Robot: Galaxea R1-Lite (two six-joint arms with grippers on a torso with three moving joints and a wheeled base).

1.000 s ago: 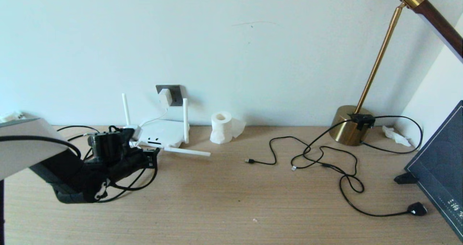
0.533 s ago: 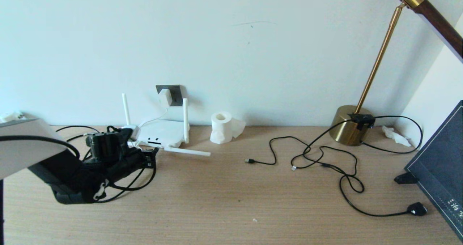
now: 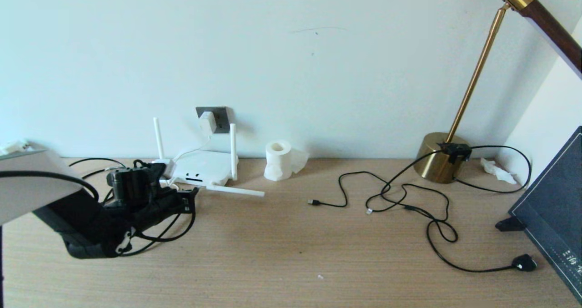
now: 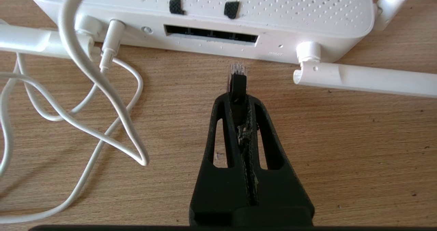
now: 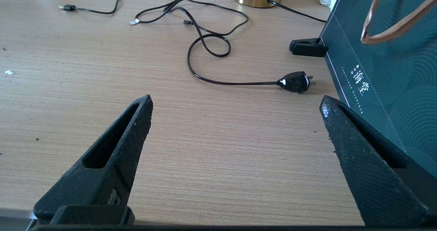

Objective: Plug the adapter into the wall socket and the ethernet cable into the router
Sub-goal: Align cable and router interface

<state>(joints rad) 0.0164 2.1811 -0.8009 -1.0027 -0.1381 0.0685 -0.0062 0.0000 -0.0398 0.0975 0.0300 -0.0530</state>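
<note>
The white adapter [image 3: 207, 122] sits in the dark grey wall socket [image 3: 220, 118], and its thin white cord [image 4: 102, 87] runs down to the router [image 3: 202, 168]. My left gripper [image 3: 190, 198] [image 4: 238, 99] is shut on the ethernet cable [image 4: 237, 84]; the plug's clear tip sticks out beyond the fingertips. The tip points at the router's dark port strip [image 4: 211, 36], a short gap away and not touching it. My right gripper [image 5: 235, 104] is out of the head view; it hangs open over bare desk.
One router antenna [image 3: 236, 190] lies flat on the desk. A tissue roll [image 3: 278, 159] stands right of the router. Thin black USB cables [image 3: 386, 194], a brass lamp base [image 3: 443, 158], the lamp's plug [image 3: 524, 262] and a dark green bag [image 3: 554, 208] fill the right side.
My left gripper, still holding the plug, has drifted slightly left and toward the desk's near side. Nothing else has moved.
</note>
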